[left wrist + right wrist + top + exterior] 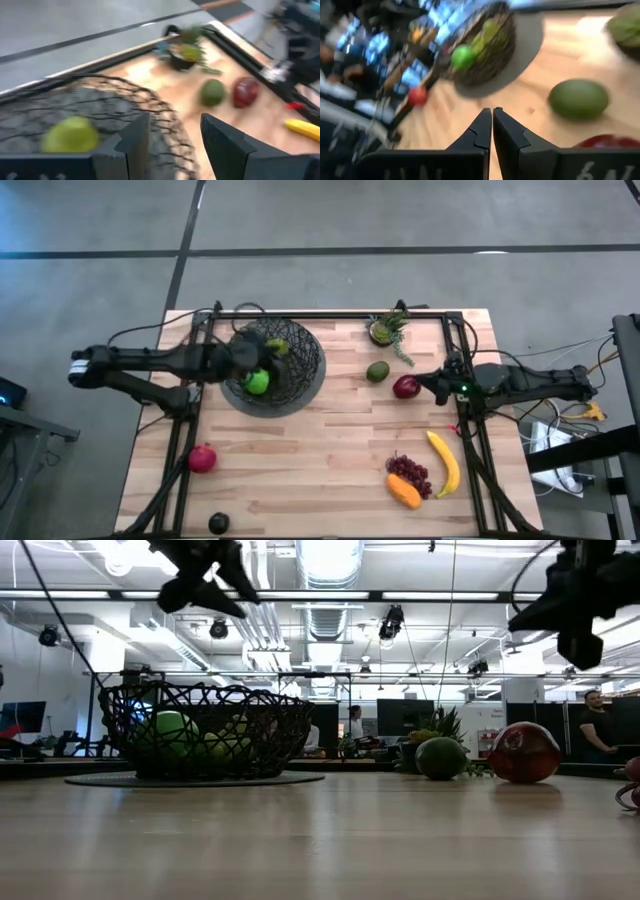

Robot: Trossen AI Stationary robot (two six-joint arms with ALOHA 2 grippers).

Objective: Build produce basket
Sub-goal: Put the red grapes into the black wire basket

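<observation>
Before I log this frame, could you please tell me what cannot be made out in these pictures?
- High view: the contents of the dark criss-cross wire basket beyond one green apple, as the left gripper covers part of it.
- Low view: the fruit at the right edge, cut off.
- Right wrist view: the dark red fruit, hidden behind the right gripper.

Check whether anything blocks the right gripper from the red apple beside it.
Nothing visible does. The right gripper, fingers shut, hangs above the table right next to the red apple. The avocado lies beyond the apple, toward the basket.

Bright ceiling lights glare overhead; both wrist views are motion-blurred.
</observation>
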